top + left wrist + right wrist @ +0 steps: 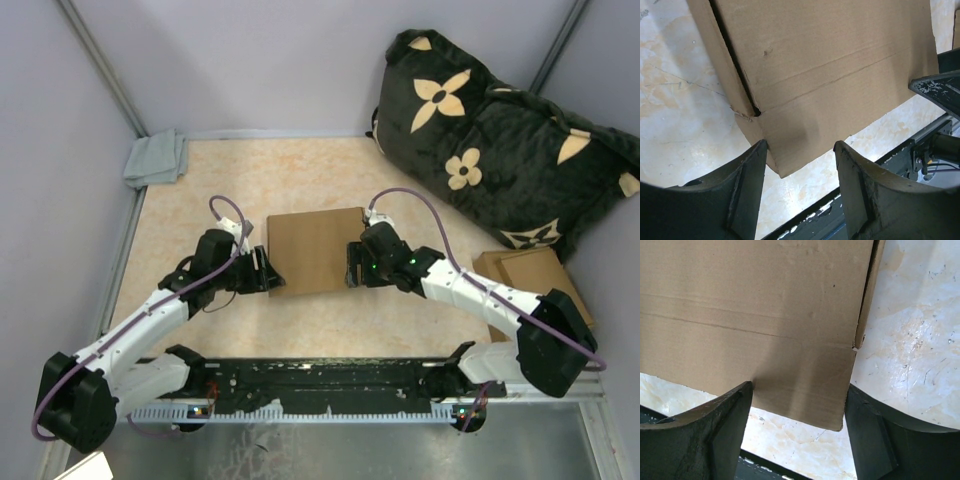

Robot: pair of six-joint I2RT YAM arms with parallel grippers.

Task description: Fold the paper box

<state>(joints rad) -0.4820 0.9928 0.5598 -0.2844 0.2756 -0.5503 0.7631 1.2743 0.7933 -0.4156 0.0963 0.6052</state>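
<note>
The paper box (316, 250) is a plain brown cardboard piece lying flat in the middle of the table. My left gripper (270, 272) is open at its near left corner. In the left wrist view that corner (785, 160) with a slit and crease lines sits between my spread fingers (747, 185). My right gripper (352, 268) is open at the near right corner. In the right wrist view the near flap (800, 395) lies between my spread fingers (725, 430). Neither gripper holds the cardboard.
A stack of smaller flat cardboard pieces (530, 275) lies at the right edge. A dark cushion with tan flowers (500, 140) fills the back right corner. A folded grey cloth (157, 158) lies at the back left. The black base rail (330, 385) runs along the near edge.
</note>
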